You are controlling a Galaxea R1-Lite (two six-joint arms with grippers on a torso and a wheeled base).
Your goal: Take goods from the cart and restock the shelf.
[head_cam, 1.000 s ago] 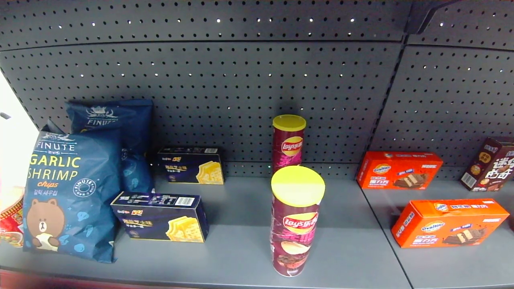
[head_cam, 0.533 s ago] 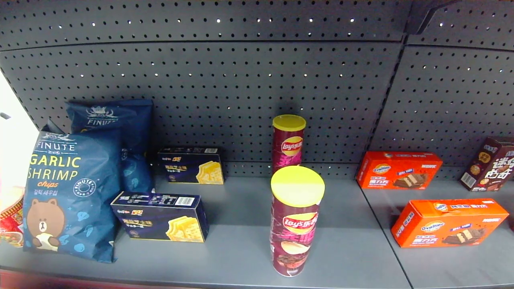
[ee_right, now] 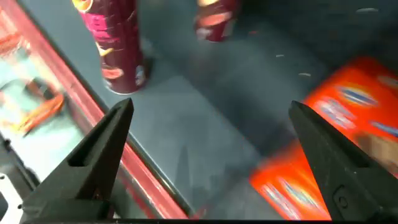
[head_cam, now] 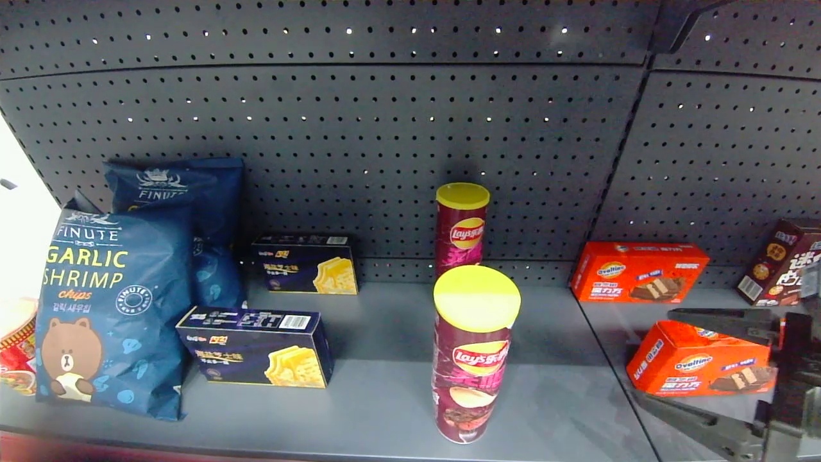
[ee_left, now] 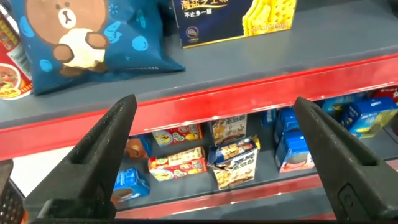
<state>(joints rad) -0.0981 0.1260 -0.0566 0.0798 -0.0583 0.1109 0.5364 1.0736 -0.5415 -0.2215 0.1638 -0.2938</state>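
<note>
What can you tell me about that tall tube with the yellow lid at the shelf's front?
The front tube is a round, cardboard-looking snack can wrapped in maroon, with a yellow-and-red oval label and a chip picture near its base, capped by a flat yellow lid. It stands upright near the front edge of the grey shelf, touching only that. A matching can stands behind it.

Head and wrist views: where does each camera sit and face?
Head view: on the head, looking down at the shelf; open right hand at lower right.
Left wrist view: behind the open left hand, facing the shelf's red front edge.
Right wrist view: behind the open right hand, facing the front can and front orange box.
Shared: head and right wrist views show that can and box.
</note>
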